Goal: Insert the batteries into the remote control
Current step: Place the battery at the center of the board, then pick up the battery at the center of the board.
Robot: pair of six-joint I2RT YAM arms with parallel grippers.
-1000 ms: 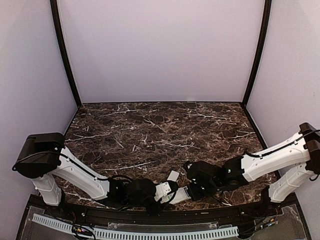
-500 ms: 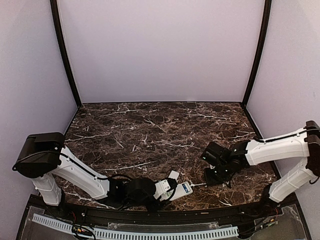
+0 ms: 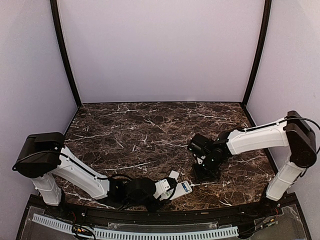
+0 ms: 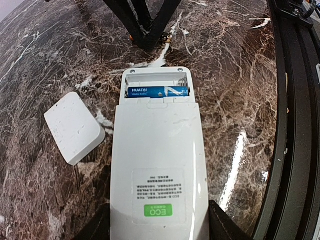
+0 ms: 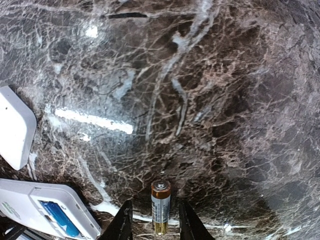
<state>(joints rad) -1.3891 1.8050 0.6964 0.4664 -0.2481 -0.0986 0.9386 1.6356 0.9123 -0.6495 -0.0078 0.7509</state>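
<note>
Face-down white remote control (image 4: 159, 165), clamped by left fingers (image 4: 222, 230), shows one blue battery (image 4: 158, 91) in its opened back; right fingers (image 5: 121, 227), swung clear, straddle a loose battery (image 5: 160, 207), not yet grasped.

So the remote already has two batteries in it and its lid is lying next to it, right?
Not quite: the remote has only one battery in it, and the slot beside that is empty. The left wrist view shows this. Its lid is lying next to it.
</note>
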